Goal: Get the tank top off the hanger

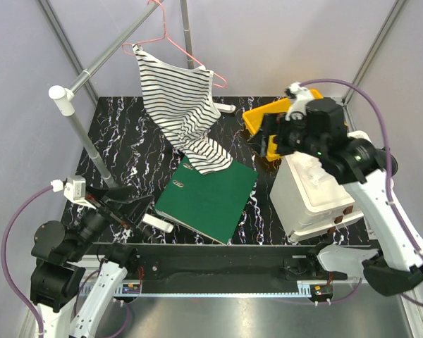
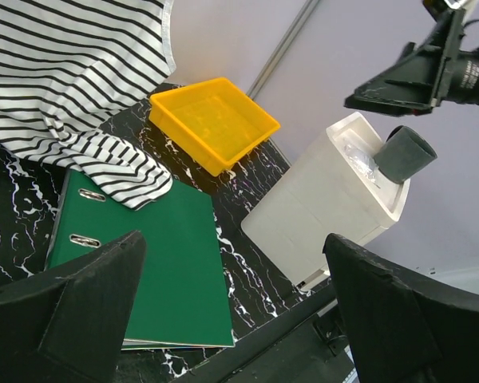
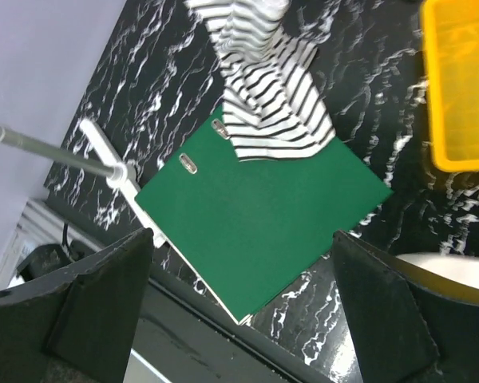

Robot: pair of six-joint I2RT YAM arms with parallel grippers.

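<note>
The black-and-white striped tank top (image 1: 183, 105) hangs on the pink wire hanger (image 1: 165, 31), whose hook is over the grey rail (image 1: 106, 60). Its lower hem lies on the green binder (image 1: 208, 201). The top also shows in the left wrist view (image 2: 72, 80) and the right wrist view (image 3: 271, 96). My left gripper (image 1: 137, 209) is open and empty, raised at the near left beside the binder; its jaws (image 2: 235, 319) frame the binder's corner. My right gripper (image 1: 266, 139) is open and empty, raised over the right side, its jaws (image 3: 243, 319) pointing towards the binder.
A yellow tray (image 1: 268, 120) sits at the back right. A white box (image 1: 314, 193) stands under the right arm. The rail's grey post (image 1: 84, 134) slants down at the left, with its white foot (image 1: 158, 224) next to the binder. The table (image 1: 127, 151) is black marble.
</note>
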